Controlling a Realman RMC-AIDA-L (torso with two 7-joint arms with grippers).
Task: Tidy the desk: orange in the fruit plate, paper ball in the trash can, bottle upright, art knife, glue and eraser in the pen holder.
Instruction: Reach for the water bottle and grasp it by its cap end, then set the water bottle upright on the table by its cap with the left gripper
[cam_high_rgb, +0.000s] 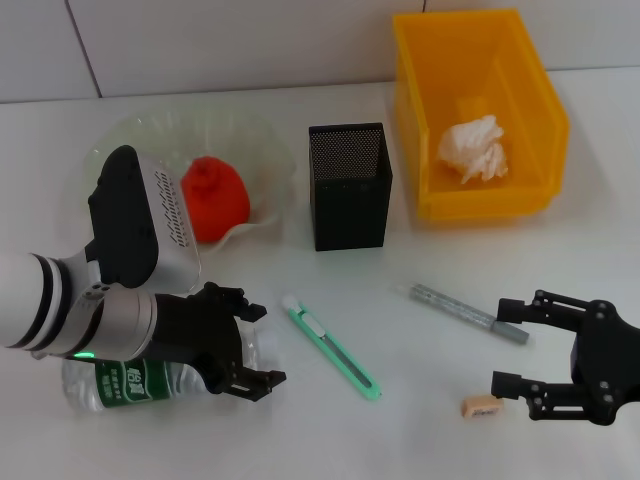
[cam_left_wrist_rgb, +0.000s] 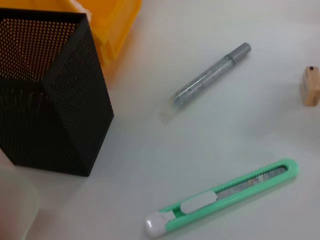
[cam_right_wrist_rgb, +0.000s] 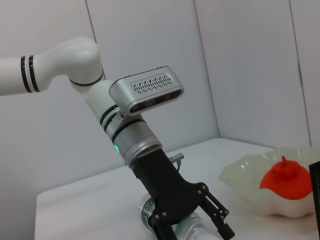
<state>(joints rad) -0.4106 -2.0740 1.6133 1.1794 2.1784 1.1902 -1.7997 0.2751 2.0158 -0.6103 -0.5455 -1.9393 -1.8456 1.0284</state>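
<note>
On the near-left bench | left hand (cam_high_rgb: 243, 345) spread around the lying bottle (cam_high_rgb: 140, 382) (label facing up) | right hand (cam_high_rgb: 540, 355) spread, hovering near the eraser (cam_high_rgb: 481, 406) | risk: the round bottle may roll or slip if gripped off-centre.

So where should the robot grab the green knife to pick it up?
Probably around the middle of the art knife, coming straight down from above. It lies flat on the table, long and thin, so fingers closing across its narrow width fit best. Nothing touches it.
</note>
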